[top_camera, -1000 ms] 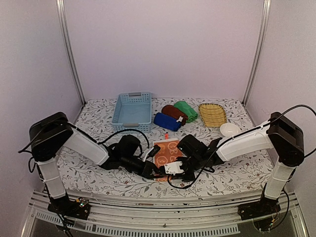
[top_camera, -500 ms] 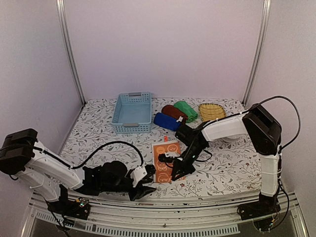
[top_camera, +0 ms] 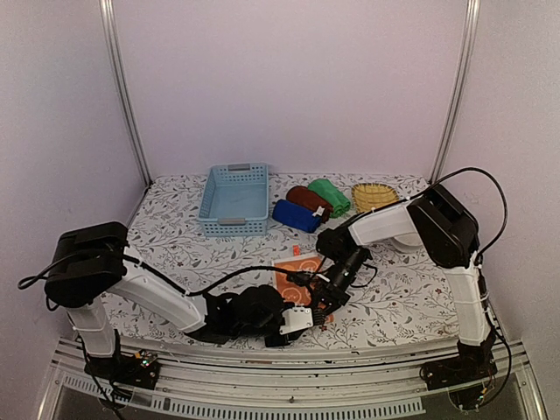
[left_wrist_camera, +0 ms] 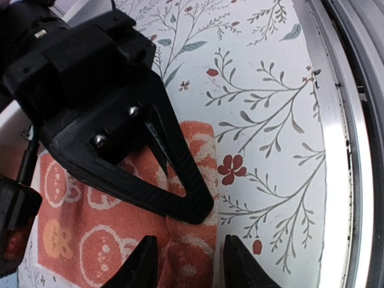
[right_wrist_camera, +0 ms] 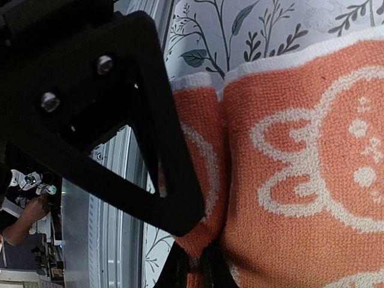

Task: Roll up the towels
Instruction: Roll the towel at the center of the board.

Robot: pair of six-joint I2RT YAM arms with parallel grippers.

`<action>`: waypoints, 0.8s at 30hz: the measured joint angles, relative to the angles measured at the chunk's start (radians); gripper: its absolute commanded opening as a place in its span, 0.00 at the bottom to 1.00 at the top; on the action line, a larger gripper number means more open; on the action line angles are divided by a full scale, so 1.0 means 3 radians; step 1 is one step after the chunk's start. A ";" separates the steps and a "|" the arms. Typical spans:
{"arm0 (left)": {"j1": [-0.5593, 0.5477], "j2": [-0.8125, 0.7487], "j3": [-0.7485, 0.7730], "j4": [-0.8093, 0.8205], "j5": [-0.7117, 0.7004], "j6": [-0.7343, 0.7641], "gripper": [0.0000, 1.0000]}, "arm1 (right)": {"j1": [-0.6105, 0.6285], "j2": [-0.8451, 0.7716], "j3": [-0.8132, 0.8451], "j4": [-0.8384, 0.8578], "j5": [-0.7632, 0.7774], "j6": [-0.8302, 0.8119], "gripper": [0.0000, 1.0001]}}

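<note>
Three towels (top_camera: 308, 203) lie between basket (top_camera: 233, 228) and tray (top_camera: 372, 188).

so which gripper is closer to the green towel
Right. The right gripper grips the orange towel, in front of the green towel; the left gripper sits further toward the near edge.

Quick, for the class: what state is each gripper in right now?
Left gripper: open, jaws astride the folded edge of the orange towel.
Right gripper: shut on the orange towel.
</note>
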 measured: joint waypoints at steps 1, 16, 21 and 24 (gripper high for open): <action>0.0019 0.0046 0.0039 -0.0060 0.0027 0.0048 0.36 | 0.0000 0.0009 0.0008 -0.0023 -0.0004 -0.0004 0.06; 0.0106 0.0102 0.0117 -0.0238 0.0329 -0.0079 0.00 | -0.0031 0.0019 0.0018 -0.0117 -0.0070 -0.0015 0.36; 0.0170 0.0102 0.0217 -0.0395 0.0640 -0.0356 0.00 | -0.0140 -0.0332 -0.0045 -0.0182 0.0084 -0.0024 0.42; 0.0287 0.0123 0.0320 -0.0556 0.0942 -0.0585 0.00 | -0.0314 -0.0743 -0.0060 -0.0172 0.0170 0.0014 0.42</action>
